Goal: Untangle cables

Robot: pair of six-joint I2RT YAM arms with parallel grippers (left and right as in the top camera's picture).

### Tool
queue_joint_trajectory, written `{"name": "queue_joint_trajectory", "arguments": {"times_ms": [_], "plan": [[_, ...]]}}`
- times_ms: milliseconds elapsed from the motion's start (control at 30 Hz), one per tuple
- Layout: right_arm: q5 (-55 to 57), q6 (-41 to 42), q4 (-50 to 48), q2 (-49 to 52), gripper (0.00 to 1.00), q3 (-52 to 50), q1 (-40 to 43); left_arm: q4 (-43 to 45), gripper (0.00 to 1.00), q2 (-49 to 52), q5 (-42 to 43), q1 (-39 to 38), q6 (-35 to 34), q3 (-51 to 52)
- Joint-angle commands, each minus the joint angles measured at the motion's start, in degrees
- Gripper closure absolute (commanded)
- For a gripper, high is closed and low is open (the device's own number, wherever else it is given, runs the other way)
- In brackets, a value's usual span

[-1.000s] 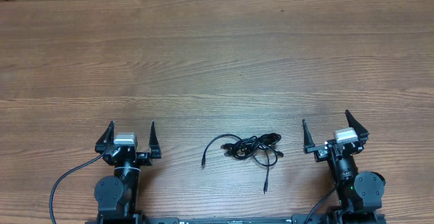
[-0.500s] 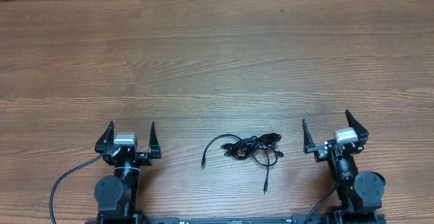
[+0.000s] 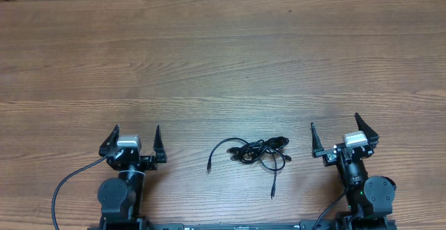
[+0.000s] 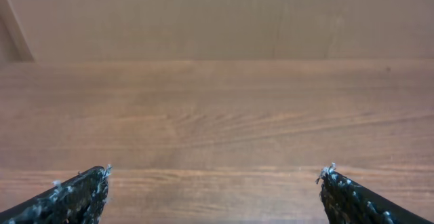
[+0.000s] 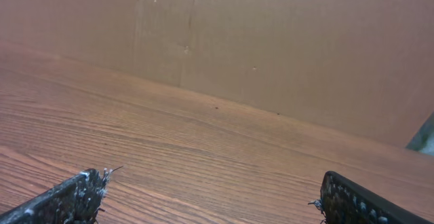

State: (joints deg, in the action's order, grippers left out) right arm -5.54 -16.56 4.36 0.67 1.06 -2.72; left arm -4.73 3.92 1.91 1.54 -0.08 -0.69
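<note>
several tangled cables (image 3: 255, 152) between left tool (image 3: 135, 128), right tool (image 3: 334, 120), untouched

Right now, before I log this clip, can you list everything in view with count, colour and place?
cables: one tangled bunch, strand count unclear, black, on the near part of the table between the two arms, two plug ends trailing out
table: one, brown wood grain, fills the overhead view
backdrop panel: one, tan, behind the table's far edge
arm wiring: one thick cord, black, looping beside the left arm's base
left tool: one, black, open, left of the cables and apart from them
right tool: one, black, open, right of the cables and apart from them
</note>
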Motion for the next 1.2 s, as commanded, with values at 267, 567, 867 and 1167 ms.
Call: {"name": "queue_joint_trajectory", "arguments": {"times_ms": [267, 567, 867, 1167], "plan": [[0.5, 0.0, -0.1, -0.5, 0.0, -0.6, -0.2, -1.3, 0.0, 21.9, 2.6, 0.3, 0.6, -11.2], [0.5, 0.0, -0.1, -0.5, 0.0, -0.6, -0.2, -9.5, 0.0, 49.6, 4.5, 0.3, 1.8, -26.8], [0.5, 0.0, 0.0, -0.5, 0.0, -0.6, -0.2, -22.0, 0.0, 69.2, 4.6, 0.3, 2.9, -40.6], [0.5, 0.0, -0.1, -0.5, 0.0, -0.6, -0.2, -25.7, 0.0, 76.6, 6.5, -0.5, 3.5, -45.4]]}}
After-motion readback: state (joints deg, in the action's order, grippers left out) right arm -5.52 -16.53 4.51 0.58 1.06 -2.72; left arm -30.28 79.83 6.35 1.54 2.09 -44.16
